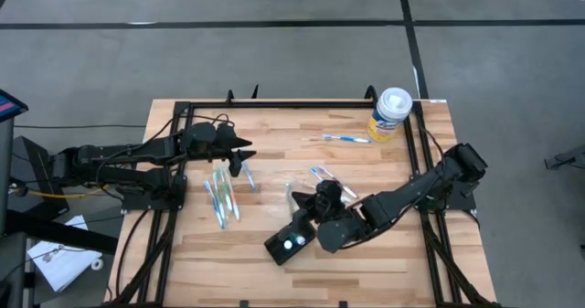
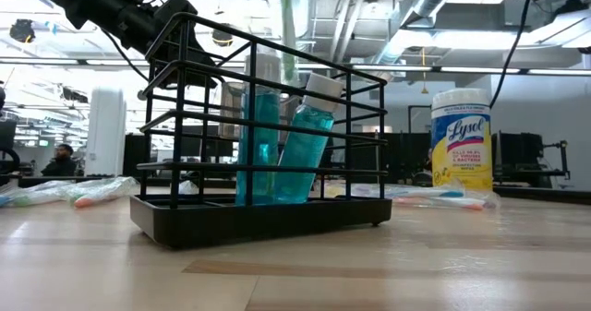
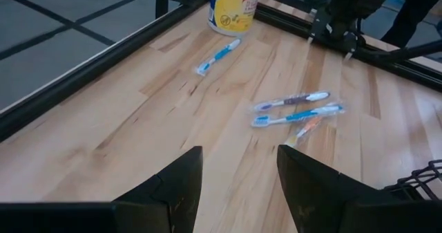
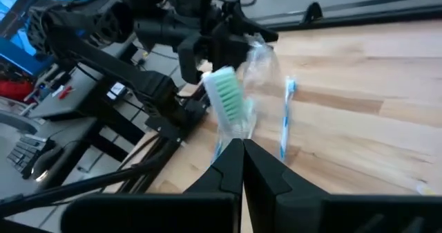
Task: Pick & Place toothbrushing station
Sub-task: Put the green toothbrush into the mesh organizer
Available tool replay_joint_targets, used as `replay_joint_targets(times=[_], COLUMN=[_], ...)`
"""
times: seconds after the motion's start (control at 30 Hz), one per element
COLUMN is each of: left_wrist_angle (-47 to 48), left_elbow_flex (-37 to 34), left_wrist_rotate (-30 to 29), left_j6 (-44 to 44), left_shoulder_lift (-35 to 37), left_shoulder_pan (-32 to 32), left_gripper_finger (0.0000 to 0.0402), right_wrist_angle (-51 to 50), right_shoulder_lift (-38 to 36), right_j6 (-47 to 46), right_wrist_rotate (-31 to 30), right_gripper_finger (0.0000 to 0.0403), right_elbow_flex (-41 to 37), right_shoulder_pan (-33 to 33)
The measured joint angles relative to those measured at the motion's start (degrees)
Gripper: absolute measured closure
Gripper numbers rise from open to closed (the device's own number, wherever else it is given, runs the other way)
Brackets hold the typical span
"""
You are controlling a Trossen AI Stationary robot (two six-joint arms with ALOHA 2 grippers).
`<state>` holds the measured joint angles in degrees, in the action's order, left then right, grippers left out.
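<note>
The toothbrushing station (image 1: pixel 291 244) is a black wire rack standing on its flat base near the table's front, with two blue containers upright inside it (image 2: pixel 277 149). Just behind it hovers my right gripper (image 1: pixel 309 201), shut on a toothbrush in clear wrap with a green bristle head (image 4: pixel 228 98). My left gripper (image 1: pixel 245 154) is open at the table's left, above a group of loose toothbrushes (image 1: pixel 221 194); nothing is between its fingers (image 3: pixel 176 191). My right gripper pinches the wrapped toothbrush between its two shut fingers, just below the bristle head (image 4: pixel 238 135). The head and the clear wrap (image 4: pixel 261 60) stick out past the fingertips. The toothbrush is lifted clear of the table.
A white-and-yellow wipes canister (image 1: pixel 390 114) stands at the far right corner. More toothbrushes lie near it (image 1: pixel 347 139) and at mid-table (image 1: pixel 324 174). A black frame (image 1: pixel 302 102) runs around the table top. Bare wood lies along the near edge.
</note>
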<state>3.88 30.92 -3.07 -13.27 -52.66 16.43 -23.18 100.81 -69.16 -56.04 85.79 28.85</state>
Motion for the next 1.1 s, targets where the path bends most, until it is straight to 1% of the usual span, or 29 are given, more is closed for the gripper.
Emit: replay_joint_targets(times=[0.37, 0.5, 0.57, 0.77, 1.1], left_wrist_angle=[0.13, 0.13, 0.17, 0.18, 0.28], left_elbow_flex=[0.02, 0.02, 0.02, 0.02, 0.02], left_wrist_rotate=[-0.02, -0.02, -0.02, -0.02, 0.37], left_j6=[0.91, 0.86, 0.84, 0.82, 0.79], left_shoulder_lift=[0.00, 0.00, 0.00, 0.00, 0.00], left_shoulder_pan=[0.00, 0.00, 0.00, 0.00, 0.00], left_gripper_finger=[0.0219, 0.0219, 0.0219, 0.0219, 0.0219], right_wrist_angle=[-0.05, 1.82, 6.26, 9.26, 9.11], right_shoulder_lift=[0.09, 1.88, 2.55, 3.03, -2.61], right_j6=[-0.30, -3.31, -4.51, -4.75, 5.25], right_wrist_rotate=[0.67, 1.07, 1.08, 0.66, -0.13], right_gripper_finger=[0.0403, 0.0403, 0.0403, 0.0403, 0.0403], right_elbow_flex=[-0.16, -2.77, -4.24, -6.40, -6.27], right_shoulder_pan=[0.39, 0.73, 1.14, 1.43, -1.17])
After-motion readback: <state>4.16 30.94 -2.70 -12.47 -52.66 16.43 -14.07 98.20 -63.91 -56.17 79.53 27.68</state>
